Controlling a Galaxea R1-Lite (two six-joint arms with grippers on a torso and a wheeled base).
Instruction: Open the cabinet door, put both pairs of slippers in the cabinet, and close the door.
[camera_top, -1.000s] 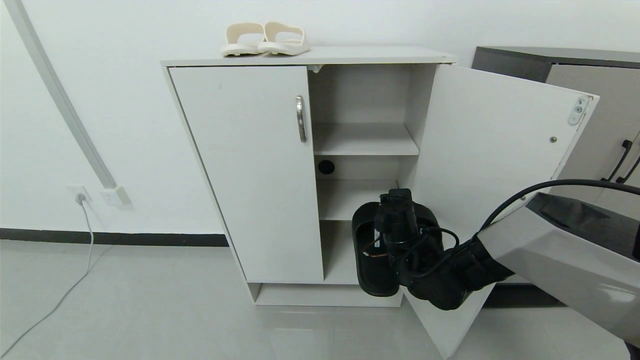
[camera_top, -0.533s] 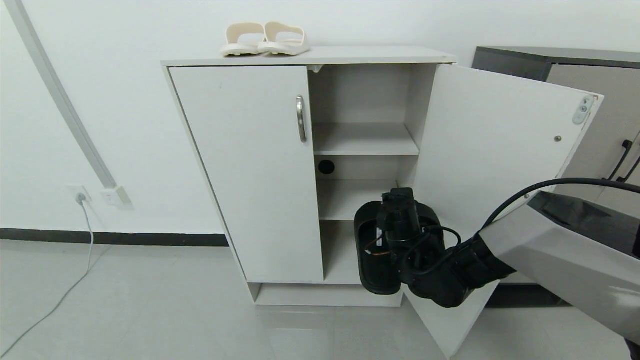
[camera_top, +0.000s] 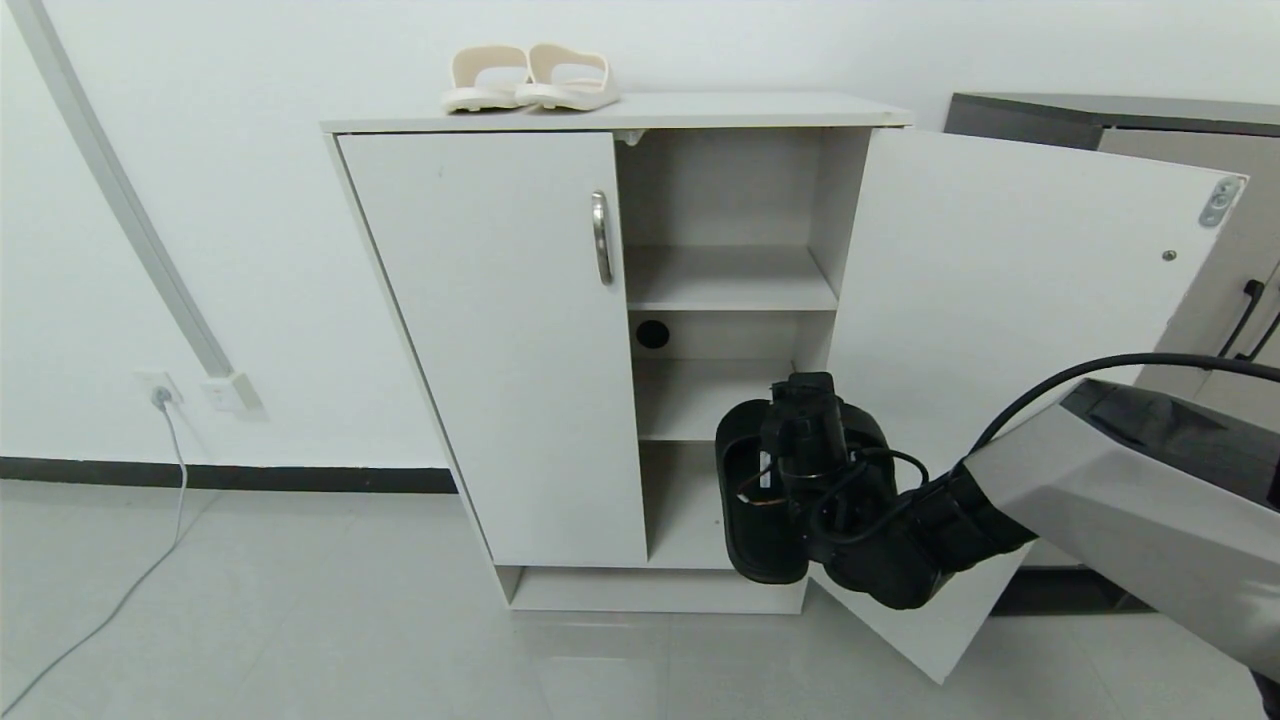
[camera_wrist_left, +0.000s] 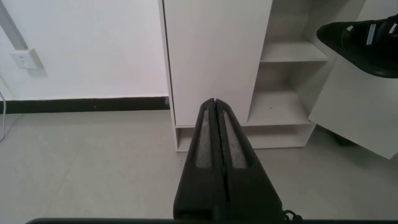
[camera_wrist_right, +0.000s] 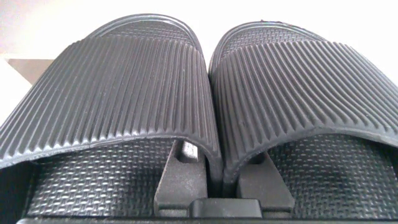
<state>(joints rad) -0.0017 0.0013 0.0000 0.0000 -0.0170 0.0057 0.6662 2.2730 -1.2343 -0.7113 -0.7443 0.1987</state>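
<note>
Head view: a white two-door cabinet (camera_top: 760, 108) stands against the wall on a pale tiled floor (camera_top: 300, 640). Its left door (camera_top: 500, 340) is shut and carries a slim metal handle (camera_top: 600, 238) near its inner edge. The right door (camera_top: 1000, 300) is swung wide open, baring the shelves (camera_top: 730, 280) behind it.

A pair of cream open-toe slippers (camera_top: 530, 78) sits side by side on the cabinet's top, toward its left end and near the front edge.

The right gripper (camera_top: 800, 425) holds a pair of black ribbed rubber slippers (camera_top: 755, 500) off the floor at the mouth of the open side, level with the lowest compartment and just beside the right door. I cannot tell whether they have crossed the cabinet's front edge. In the right wrist view the two fingers (camera_wrist_right: 185, 177) reach in under the straps and are clamped on the slippers' adjoining inner edges, so the two slippers are pressed side by side.

In the left wrist view the left gripper (camera_wrist_left: 214, 109) hangs low over the floor in front of the shut door, well apart from the slippers, with its fingers pressed together on nothing.

A grey cabinet (camera_top: 1150, 120) stands to the right, behind the open door.
</note>
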